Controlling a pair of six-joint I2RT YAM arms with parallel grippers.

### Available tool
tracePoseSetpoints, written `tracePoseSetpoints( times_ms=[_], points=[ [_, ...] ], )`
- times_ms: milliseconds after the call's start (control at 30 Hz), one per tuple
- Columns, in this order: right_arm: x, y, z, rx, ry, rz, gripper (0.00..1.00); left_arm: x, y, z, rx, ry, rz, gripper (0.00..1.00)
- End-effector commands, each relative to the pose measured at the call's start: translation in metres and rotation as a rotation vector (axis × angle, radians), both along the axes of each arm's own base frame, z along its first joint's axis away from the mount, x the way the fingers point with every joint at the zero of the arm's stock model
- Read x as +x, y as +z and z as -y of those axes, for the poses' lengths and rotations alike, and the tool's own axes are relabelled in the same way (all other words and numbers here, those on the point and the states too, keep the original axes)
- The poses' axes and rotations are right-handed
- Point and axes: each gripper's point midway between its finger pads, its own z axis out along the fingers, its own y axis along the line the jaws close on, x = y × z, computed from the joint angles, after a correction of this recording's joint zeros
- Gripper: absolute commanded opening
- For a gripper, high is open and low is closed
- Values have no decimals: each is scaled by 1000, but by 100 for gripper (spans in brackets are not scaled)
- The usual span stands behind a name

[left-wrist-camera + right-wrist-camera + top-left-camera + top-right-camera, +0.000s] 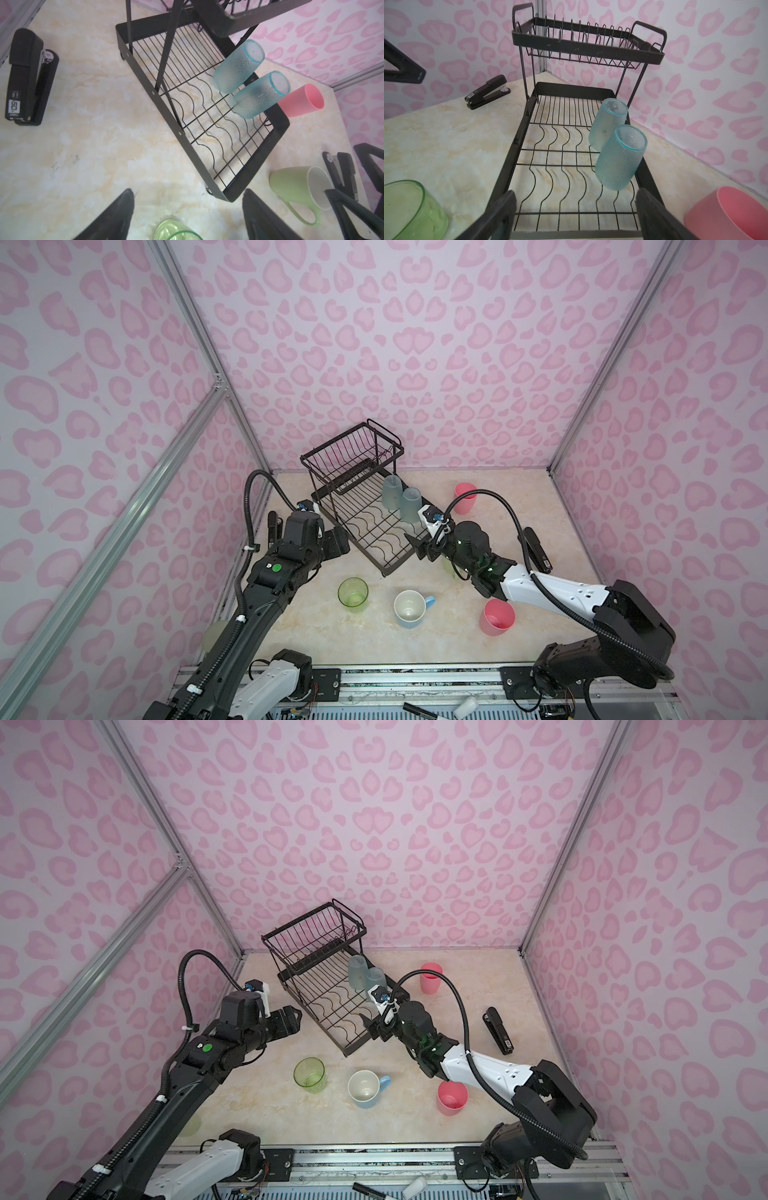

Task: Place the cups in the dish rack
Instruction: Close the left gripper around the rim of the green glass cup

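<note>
The dish rack (353,540) sits slantwise toward the back of the worktop (561,506). Two frosted tumblers stand in its lower tray along the right rail, the rear tumbler (392,491) just beside the front tumbler (411,506). The upper basket holds nothing.

The other cups are on the worktop. The back pink cup (465,497) is just beyond the rack's right side. The green tumbler (353,597), the light-blue mug (411,609) and the front pink cup (496,618) stand in a loose row nearer the front. A black stapler lies at each side, the left stapler (273,526) by the wall and the right stapler (498,1029) well clear of the rack.

The left gripper (338,541) hovers by the rack's left rail, fingers spread and empty. The right gripper (417,545) hangs over the tray's near end, fingers likewise apart around nothing. Its arm covers the ground beside the tray's near corner.

In both top views that arm hides nearly all of the lime mug (297,187). Only the left wrist view shows it plainly, by the tray's near corner. There one right finger overlaps its mouth, but whether it touches I cannot tell.
</note>
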Motion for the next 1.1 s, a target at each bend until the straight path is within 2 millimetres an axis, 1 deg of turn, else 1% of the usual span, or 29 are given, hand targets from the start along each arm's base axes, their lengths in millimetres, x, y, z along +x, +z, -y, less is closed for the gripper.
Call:
tracePoseSetpoints(
  times_ms=[0,100,300,600,667,800,1067],
  points=[
    [4,-11,6,-26,-39,-16,89,-16,-20,-8,1,51,-105,81],
    [8,-22,12,-46,-84,-42,89,-30,-40,-10,-16,84,-185,78],
    [17,-29,17,-33,-129,-73,89,-56,-77,-2,-73,114,-327,73],
    [23,-39,21,-36,-155,-108,88,-84,-106,7,-29,82,-446,63],
    [24,-39,19,-37,-153,-111,88,-90,-113,8,-24,74,-468,60],
    [25,-38,19,-35,-157,-112,88,-96,-117,10,-14,58,-484,54],
    [29,-42,22,-58,-181,-125,88,-101,-122,14,3,16,-512,45]
  ],
)
